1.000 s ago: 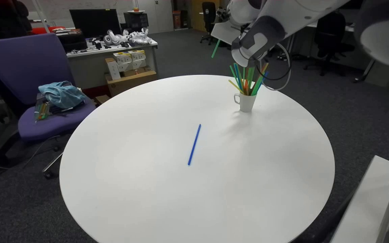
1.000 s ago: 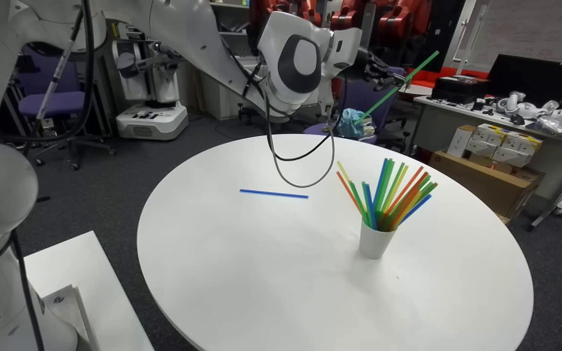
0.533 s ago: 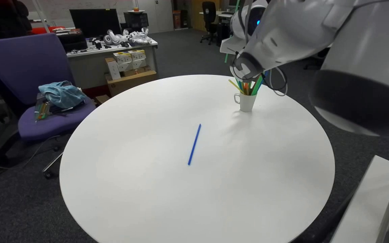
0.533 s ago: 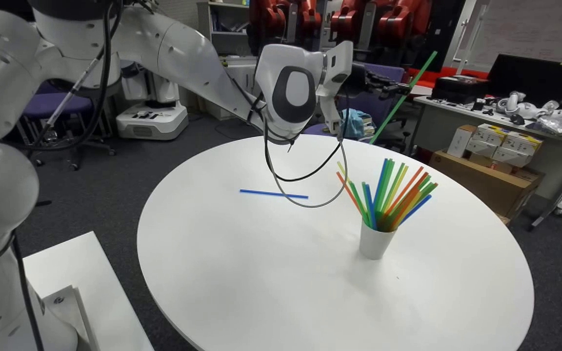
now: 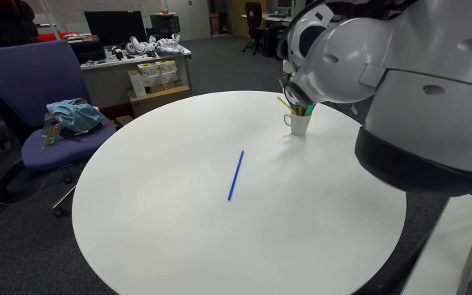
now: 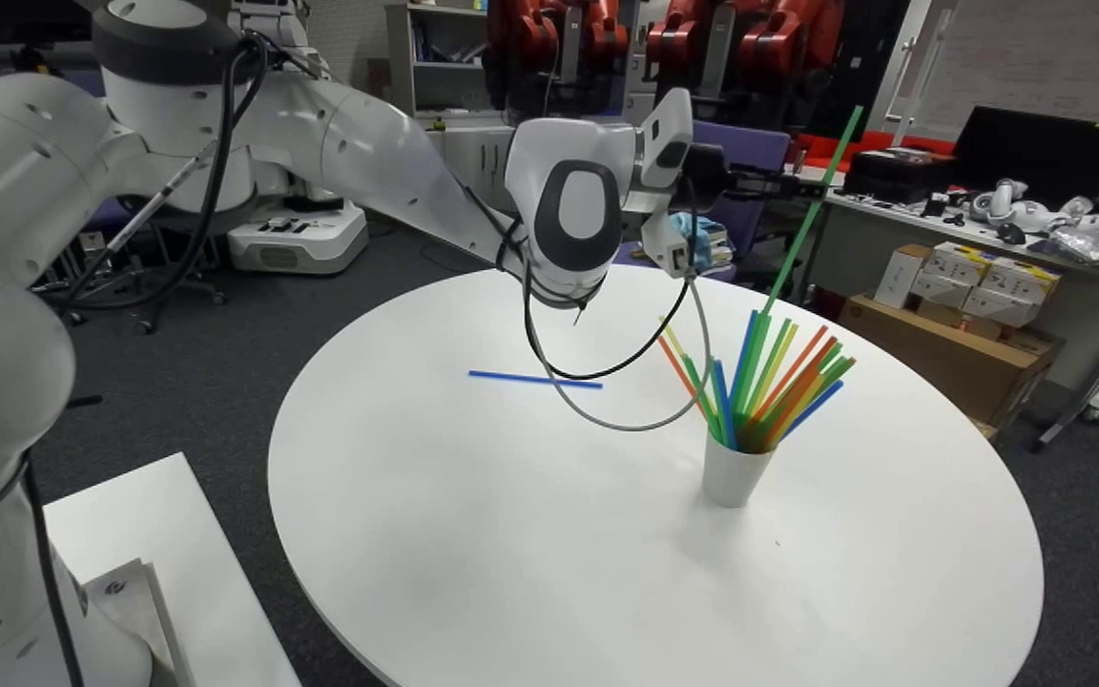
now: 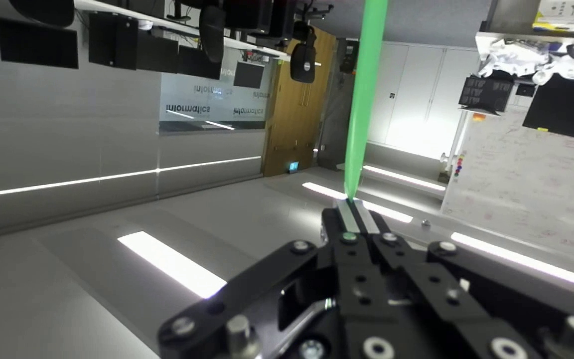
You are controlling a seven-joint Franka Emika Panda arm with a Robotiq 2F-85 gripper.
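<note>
Gripper (image 7: 351,202) pinched the green straw (image 7: 365,80), tilted, higher than the white mug (image 6: 736,477).
In an exterior view its lower end lined up with the bunched straws (image 6: 759,415), though contact was unclear. A sideways snag there could have twisted it in the narrow grip or tipped the mug.

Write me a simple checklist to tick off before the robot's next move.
1. Black two-fingered gripper pinching the long green plastic-looking straw: ok.
2. White handled mug upright on the round white table: ok.
3. Green straw's lower end clear of the multicoloured straws in the mug: cannot tell; they overlap in an exterior view.
4. Table free of loose straws: not ok; a thin blue plastic-looking straw lies there.
</note>
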